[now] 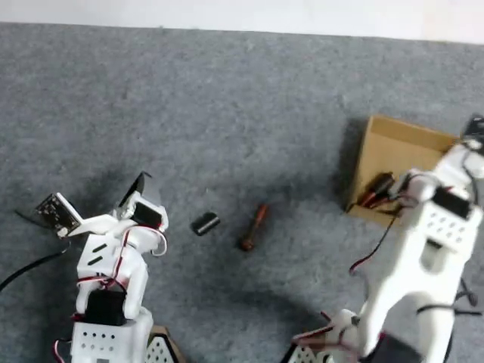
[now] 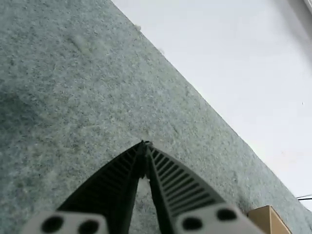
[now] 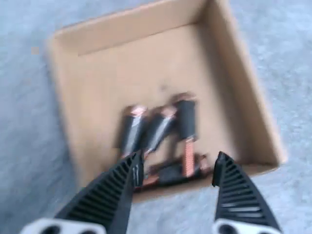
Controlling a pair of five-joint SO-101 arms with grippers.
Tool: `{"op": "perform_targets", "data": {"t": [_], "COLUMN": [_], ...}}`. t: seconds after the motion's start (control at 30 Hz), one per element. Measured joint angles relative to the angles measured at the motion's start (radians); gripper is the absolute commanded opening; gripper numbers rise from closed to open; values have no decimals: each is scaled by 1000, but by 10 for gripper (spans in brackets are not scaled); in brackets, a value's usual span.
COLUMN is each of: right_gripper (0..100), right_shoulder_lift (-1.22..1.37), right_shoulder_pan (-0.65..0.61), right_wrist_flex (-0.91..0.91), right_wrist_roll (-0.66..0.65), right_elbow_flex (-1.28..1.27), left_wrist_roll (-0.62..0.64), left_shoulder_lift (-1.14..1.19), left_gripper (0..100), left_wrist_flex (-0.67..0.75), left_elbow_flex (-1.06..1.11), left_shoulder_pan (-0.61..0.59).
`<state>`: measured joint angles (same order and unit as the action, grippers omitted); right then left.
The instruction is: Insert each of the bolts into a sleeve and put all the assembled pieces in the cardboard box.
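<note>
Your work surface is a grey felt-like mat (image 1: pixel 227 106); its far edge meets a plain white band (image 1: pixel 302 13). One loose bolt (image 1: pixel 254 227) lies on the mat between the arms. A dark sleeve (image 1: pixel 205 224) lies just beside it, not touching. The cardboard box (image 1: pixel 401 138) sits on the right arm's side, with several assembled pieces (image 3: pixel 156 127) clustered inside. Your right gripper (image 3: pixel 179 160) hangs over the box, fingers spread and empty. Your left gripper (image 2: pixel 145 145) is above bare mat, fingers pressed together on nothing.
</note>
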<state>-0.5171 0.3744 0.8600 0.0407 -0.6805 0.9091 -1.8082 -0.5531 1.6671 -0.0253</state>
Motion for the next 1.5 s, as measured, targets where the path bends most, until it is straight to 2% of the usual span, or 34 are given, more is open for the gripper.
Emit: {"op": "perform_targets", "data": {"t": [0.37, 0.57, 1.13, 1.5], "right_gripper": [204, 204, 204, 204], "right_shoulder_lift": [-669, -959, -1277, -1306], "right_shoulder_pan": [-436, -582, -603, -603], "right_wrist_flex": [14, 14, 14, 15], "right_wrist_roll": [0, 0, 0, 2], "right_elbow_flex": [-473, -635, -976, -984], "left_wrist_roll": [0, 0, 0, 0], "left_shoulder_lift": [0, 0, 0, 0], "left_gripper": [7, 7, 10, 10], "left_wrist_flex": [0, 0, 0, 0], "left_elbow_flex": [0, 0, 0, 0], "left_shoulder_pan": [-109, -137, -138, -138]}}
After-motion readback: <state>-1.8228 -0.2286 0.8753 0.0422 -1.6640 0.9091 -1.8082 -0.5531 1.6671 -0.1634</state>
